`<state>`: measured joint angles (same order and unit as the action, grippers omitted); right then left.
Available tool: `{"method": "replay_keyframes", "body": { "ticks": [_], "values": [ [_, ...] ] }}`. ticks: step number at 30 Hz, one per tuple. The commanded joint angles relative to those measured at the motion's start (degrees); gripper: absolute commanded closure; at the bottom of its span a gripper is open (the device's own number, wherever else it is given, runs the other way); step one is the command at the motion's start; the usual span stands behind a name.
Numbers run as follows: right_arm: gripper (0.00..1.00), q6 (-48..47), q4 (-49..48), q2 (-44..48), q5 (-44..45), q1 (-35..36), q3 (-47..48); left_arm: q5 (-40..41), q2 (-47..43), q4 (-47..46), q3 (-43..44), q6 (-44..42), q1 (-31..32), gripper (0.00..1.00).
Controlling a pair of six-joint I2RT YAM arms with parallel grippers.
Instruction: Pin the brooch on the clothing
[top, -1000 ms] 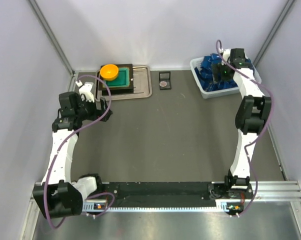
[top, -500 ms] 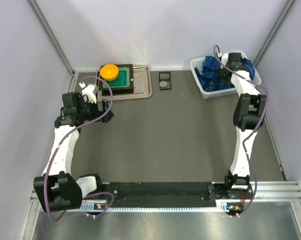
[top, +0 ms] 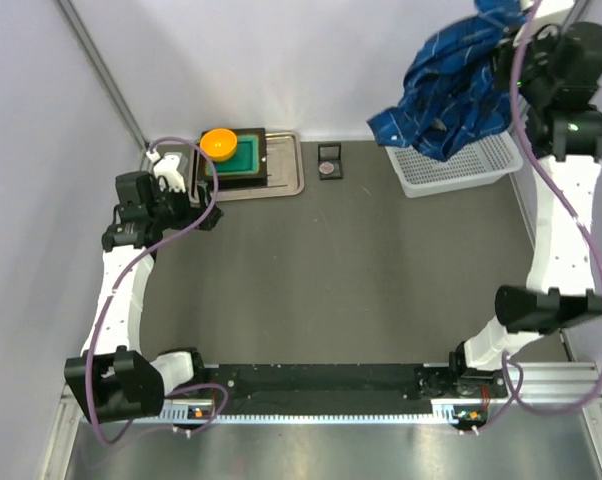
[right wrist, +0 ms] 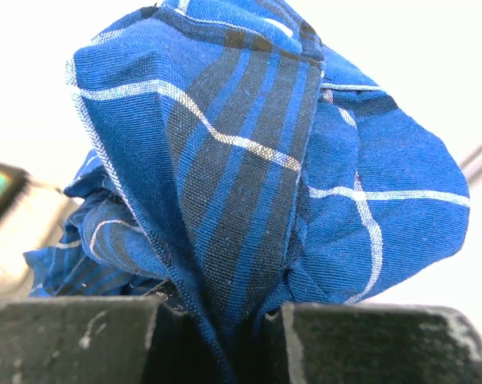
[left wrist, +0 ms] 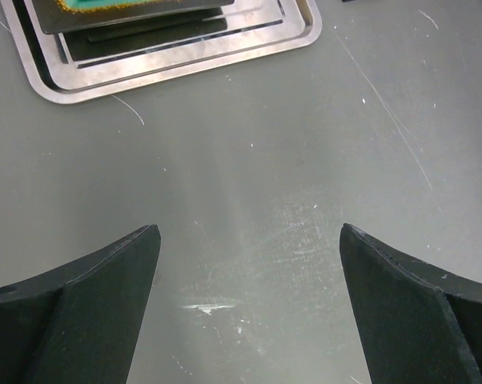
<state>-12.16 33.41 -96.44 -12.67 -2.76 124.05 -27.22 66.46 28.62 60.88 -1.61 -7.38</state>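
My right fingers clench the shirt high above the basket; the brooch lies nearer my spread left fingers.

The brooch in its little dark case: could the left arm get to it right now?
Probably yes. The left tool hangs open and empty near the tray, bare table lies between it and the brooch, and the right tool holds the shirt up, clear of it.
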Motion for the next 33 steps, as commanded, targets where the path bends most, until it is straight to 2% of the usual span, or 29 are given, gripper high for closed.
{"method": "replay_keyframes", "body": {
  "ticks": [1,5,9,12,14,18,22,26,30,33],
  "values": [
    [1.00,5.6,-2.4,7.9,-9.4,2.4,5.8,1.2,-2.7,-0.9,3.3,1.4,0.0,0.02],
    [1.00,10.8,-2.4,13.8,-14.3,5.9,8.2,1.0,-4.1,0.2,4.2,3.2,0.0,0.02],
    [1.00,14.9,-2.4,18.3,-18.3,10.2,4.0,0.3,-5.4,1.1,4.5,3.2,0.1,0.02],
    [1.00,17.4,-2.9,23.0,-17.5,13.2,-4.1,-1.4,-6.7,1.8,3.9,2.7,0.0,0.01],
    [1.00,17.5,-3.7,25.5,-18.0,14.8,-12.7,-2.7,-8.1,1.8,3.3,2.5,0.0,0.01],
    [1.00,13.2,-2.2,30.1,-25.6,16.8,-25.5,-7.6,-10.5,2.1,0.7,-0.4,0.1,0.01],
    [1.00,6.7,-1.1,32.8,-20.2,20.0,-37.1,-8.9,-10.9,3.3,0.2,-2.8,0.0,0.01],
    [1.00,-3.4,0.2,31.3,-12.0,24.3,-41.9,-7.4,-9.0,5.0,1.1,-3.3,0.1,0.01],
    [1.00,-10.2,0.3,27.6,-1.7,38.8,-47.5,-5.1,-7.2,4.8,0.8,-0.5,-0.1,0.01],
    [1.00,-6.9,0.7,20.8,-2.3,44.3,-48.3,-5.0,-5.8,4.4,0.6,1.4,-0.4,0.01]
  ]
}}
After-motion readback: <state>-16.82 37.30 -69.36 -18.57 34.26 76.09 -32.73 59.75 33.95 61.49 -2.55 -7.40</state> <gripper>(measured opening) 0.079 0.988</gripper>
